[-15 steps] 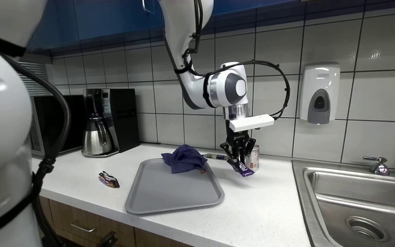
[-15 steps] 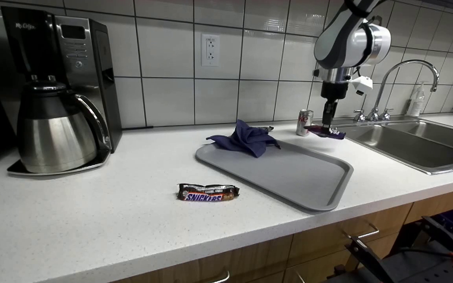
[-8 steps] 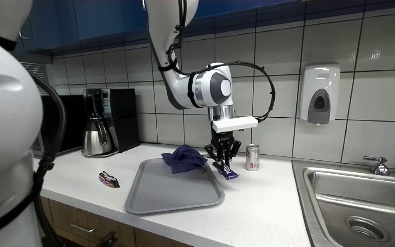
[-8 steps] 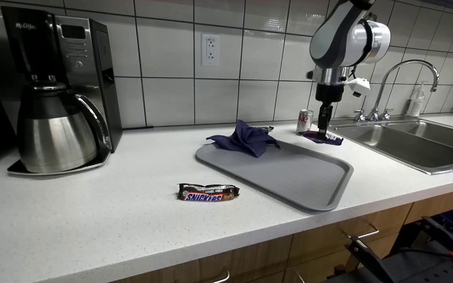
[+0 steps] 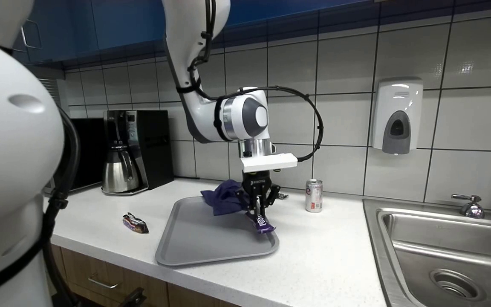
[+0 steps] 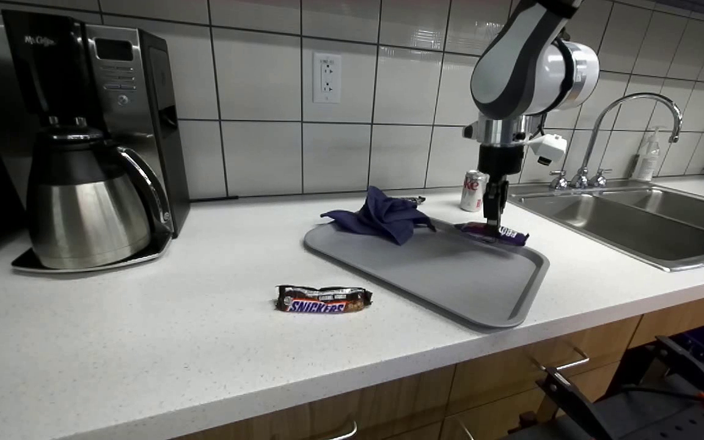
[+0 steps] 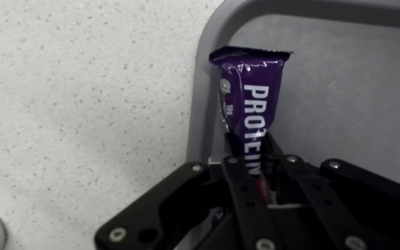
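My gripper (image 5: 257,211) is shut on a purple bar with the word PROTEIN on its wrapper (image 5: 264,226). In the wrist view, the bar (image 7: 252,93) sticks out past the fingertips (image 7: 250,142), and its other end is mostly hidden by the fingers. The bar is over the edge of a grey tray (image 5: 211,245), near its rim; I cannot tell whether it touches the tray. In an exterior view, the gripper (image 6: 493,229) points down, with the bar (image 6: 514,237) lying crosswise in it. A dark blue cloth (image 5: 224,200) lies crumpled on the tray's far end, beside the gripper.
A silver soda can (image 5: 313,195) stands on the counter beyond the tray. A Snickers bar (image 6: 324,299) lies on the tray's other side. Another wrapper (image 6: 416,200) is partly hidden behind the cloth. A coffee maker (image 6: 92,153) and a metal sink (image 5: 441,256) flank the counter.
The gripper has carried the purple bar away from the soda can, toward the tray, and lowered it over the tray's edge. The cloth, can and Snickers bar have not moved.
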### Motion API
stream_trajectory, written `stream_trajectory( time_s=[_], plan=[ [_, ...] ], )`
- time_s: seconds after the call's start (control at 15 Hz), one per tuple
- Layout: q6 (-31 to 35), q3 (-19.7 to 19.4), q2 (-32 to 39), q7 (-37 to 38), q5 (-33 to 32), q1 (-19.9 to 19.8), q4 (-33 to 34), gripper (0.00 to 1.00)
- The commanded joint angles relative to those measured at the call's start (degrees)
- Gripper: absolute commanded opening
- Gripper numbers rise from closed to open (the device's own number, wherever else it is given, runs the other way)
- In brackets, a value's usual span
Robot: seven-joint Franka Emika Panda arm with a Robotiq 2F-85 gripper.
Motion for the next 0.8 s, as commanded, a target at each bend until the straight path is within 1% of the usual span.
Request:
stream_trajectory(
  time_s=[0.0,0.07,0.13,0.2,0.47,0.67,0.73],
  plan=[
    [-0.95,0.86,-1.62,4.27,-2.21,0.29,-2.05,0.05],
    [-0.84,1.01,-1.66,4.63,-2.27,0.35,-2.32,0.05],
    [-1.03,1.09,-1.76,5.03,-2.43,0.43,-2.5,0.3],
    [-1.39,1.25,-2.14,5.12,-2.41,0.41,-2.76,0.45],
    [-1.47,1.75,-3.98,5.15,-1.76,0.15,-4.14,0.73],
    [-1.26,1.56,-6.0,6.29,-2.12,0.38,-5.71,0.97],
    [-1.28,1.5,-6.68,6.73,-2.31,0.45,-6.17,1.0]
  ],
)
